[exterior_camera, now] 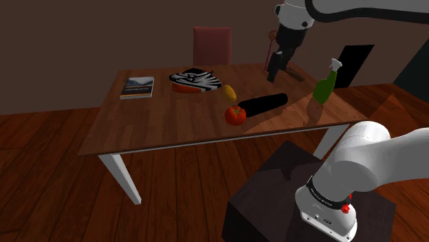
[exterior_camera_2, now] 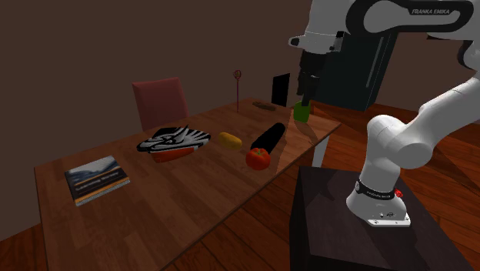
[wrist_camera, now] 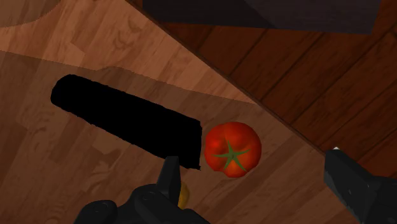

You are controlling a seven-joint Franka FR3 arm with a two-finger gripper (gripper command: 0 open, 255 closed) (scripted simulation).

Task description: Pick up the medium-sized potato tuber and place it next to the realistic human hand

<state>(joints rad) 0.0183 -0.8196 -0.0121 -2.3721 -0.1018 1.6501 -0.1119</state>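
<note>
The potato [exterior_camera: 229,92] [exterior_camera_2: 229,139] is a small yellow-orange oval on the wooden table [exterior_camera: 158,124], between a black-and-white striped, hand-shaped thing [exterior_camera: 194,78] [exterior_camera_2: 174,139] and a red tomato [exterior_camera: 236,115] [exterior_camera_2: 258,158]. My gripper [exterior_camera: 276,73] [exterior_camera_2: 305,96] hangs high over the table end nearest the stand, open and holding nothing. In the wrist view the gripper [wrist_camera: 257,178] looks down on the tomato [wrist_camera: 232,148] and a black cylinder [wrist_camera: 127,121]. A sliver of the yellow potato [wrist_camera: 183,197] peeks out beside one finger [wrist_camera: 169,178].
The black cylinder [exterior_camera: 262,104] [exterior_camera_2: 267,137] lies beside the tomato. A green bottle [exterior_camera: 324,86] [exterior_camera_2: 301,112] stands near the table corner under the arm. An orange-red thing [exterior_camera: 184,89] lies under the striped hand. A book [exterior_camera: 137,86] lies at the far end, a red chair [exterior_camera: 212,45] behind.
</note>
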